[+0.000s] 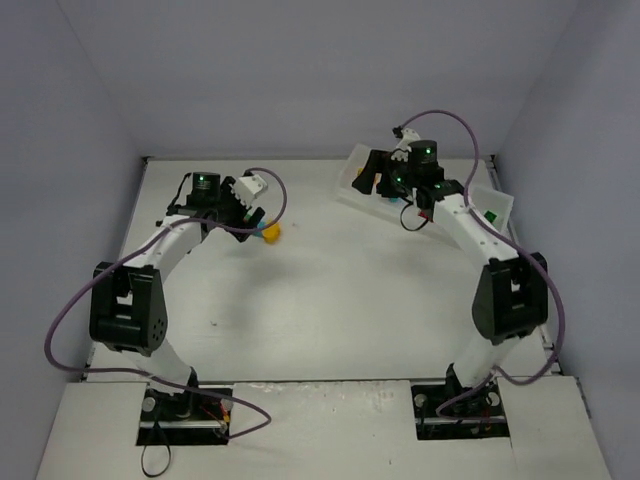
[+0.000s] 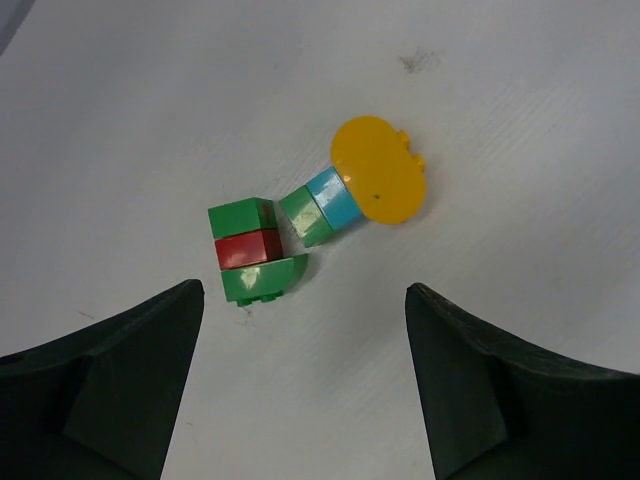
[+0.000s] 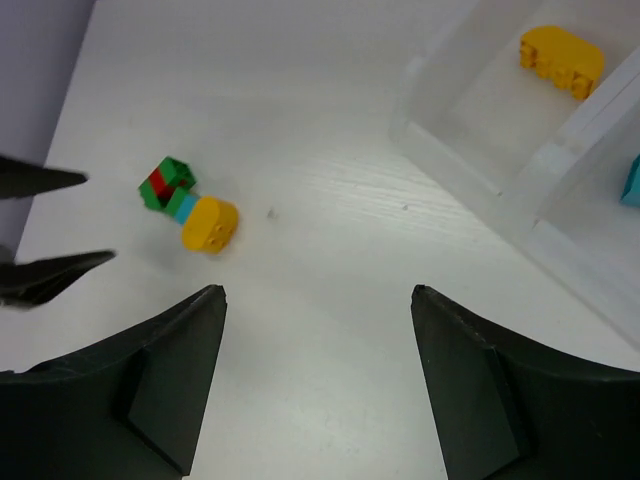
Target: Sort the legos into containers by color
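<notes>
Hovering spread wide, the left pincer (image 2: 305,300) faces the clustered legos (image 2: 248,246).

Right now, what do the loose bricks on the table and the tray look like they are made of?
Loose bricks: hard moulded plastic with a glossy finish. White glints sit on the green and red faces, and the edges are crisp.
Tray: probably thin translucent white plastic. Its walls look milky and see-through rather than solid, with smooth, rounded rims.
</notes>
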Controlling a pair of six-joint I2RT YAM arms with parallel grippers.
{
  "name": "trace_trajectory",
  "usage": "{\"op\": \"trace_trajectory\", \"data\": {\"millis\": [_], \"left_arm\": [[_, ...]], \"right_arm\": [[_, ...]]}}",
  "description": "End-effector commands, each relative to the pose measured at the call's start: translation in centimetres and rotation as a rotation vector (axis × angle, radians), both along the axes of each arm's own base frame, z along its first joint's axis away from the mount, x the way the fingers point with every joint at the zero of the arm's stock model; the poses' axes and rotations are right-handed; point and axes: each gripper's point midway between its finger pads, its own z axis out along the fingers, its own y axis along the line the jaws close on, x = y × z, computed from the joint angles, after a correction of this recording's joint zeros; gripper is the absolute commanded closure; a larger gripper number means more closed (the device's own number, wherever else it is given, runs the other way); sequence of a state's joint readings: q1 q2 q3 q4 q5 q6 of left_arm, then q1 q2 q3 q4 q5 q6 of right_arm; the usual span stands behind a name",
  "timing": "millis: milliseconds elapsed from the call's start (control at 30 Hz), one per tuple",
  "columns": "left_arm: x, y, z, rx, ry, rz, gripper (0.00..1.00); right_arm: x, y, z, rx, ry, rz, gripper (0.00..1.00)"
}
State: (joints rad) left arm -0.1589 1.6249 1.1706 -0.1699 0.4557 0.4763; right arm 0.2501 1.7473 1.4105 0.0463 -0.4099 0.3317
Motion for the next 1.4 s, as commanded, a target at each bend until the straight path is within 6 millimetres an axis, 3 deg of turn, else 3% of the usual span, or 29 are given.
{"op": "trace_trajectory", "data": {"millis": [0, 33, 100, 133, 200, 333, 600, 733, 867, 933, 1033, 1133, 1200, 1233, 1300, 1333, 1367], "left_arm": [[1.1, -0.7, 1.5, 0.173, -0.108, -0.311, 0.25], [0.8, -0.6, 0.1, 0.195, -0.065, -0.347, 0.26], [2.0, -0.6, 0.7, 0.244, -0.094, -0.396, 0.26], [2.0, -0.4, -0.7, 0.254, -0.051, -0.410, 0.26], [2.9, -0.5, -0.6, 0.280, -0.068, -0.437, 0.28], [4.1, -0.9, -2.7, 0.284, -0.043, -0.458, 0.30], [5.8, -2.6, -5.0, 0.314, -0.051, -0.497, 0.38], [5.5, -3.6, -5.5, 0.287, -0.047, -0.515, 0.43], [4.0, -5.4, -6.4, 0.245, -0.022, -0.549, 0.59], [2.9, -6.0, -6.8, 0.229, 0.003, -0.553, 0.75], [1.4, -6.9, -6.7, 0.177, 0.015, -0.550, 0.94], [0.4, -8.1, -5.8, 0.126, -0.007, -0.544, 0.99], [-1.0, -8.9, -5.0, 0.111, -0.029, -0.542, 1.00], [-0.8, -9.6, -2.8, 0.085, -0.097, -0.523, 1.00], [-2.4, -10.6, -2.6, 0.057, -0.113, -0.523, 1.00], [-2.4, -11.3, -0.2, 0.027, -0.182, -0.508, 1.00], [-3.4, -11.5, -0.4, 0.019, -0.182, -0.508, 1.00]], "right_arm": [[-3.6, 1.1, 3.6, 0.086, -0.090, 0.083, 0.29], [-4.9, 1.0, 5.1, 0.098, -0.121, 0.093, 0.29], [-6.7, 0.9, 4.5, 0.106, -0.102, 0.104, 0.29], [-7.6, 0.7, 5.6, 0.116, -0.126, 0.108, 0.29], [-8.8, 0.5, 5.1, 0.122, -0.112, 0.110, 0.29], [-10.6, 0.3, 5.8, 0.133, -0.129, 0.127, 0.29], [-12.0, 0.3, 4.6, 0.141, -0.085, 0.142, 0.30], [-12.2, 0.5, 4.3, 0.146, -0.072, 0.156, 0.30], [-12.7, 1.0, 3.3, 0.154, -0.035, 0.196, 0.30], [-12.7, 1.2, 2.9, 0.157, -0.023, 0.200, 0.30], [-12.8, 1.3, 2.8, 0.157, -0.019, 0.210, 0.30], [-13.0, 2.0, 2.6, 0.160, -0.008, 0.227, 0.30], [-13.1, 2.9, 2.4, 0.168, 0.011, 0.250, 0.30], [-13.1, 3.4, 2.1, 0.174, 0.031, 0.253, 0.29], [-13.4, 4.7, 1.9, 0.176, 0.053, 0.267, 0.26], [-13.2, 5.1, 1.3, 0.175, 0.075, 0.258, 0.24], [-13.2, 5.5, 1.0, 0.189, 0.102, 0.248, 0.22]]}}
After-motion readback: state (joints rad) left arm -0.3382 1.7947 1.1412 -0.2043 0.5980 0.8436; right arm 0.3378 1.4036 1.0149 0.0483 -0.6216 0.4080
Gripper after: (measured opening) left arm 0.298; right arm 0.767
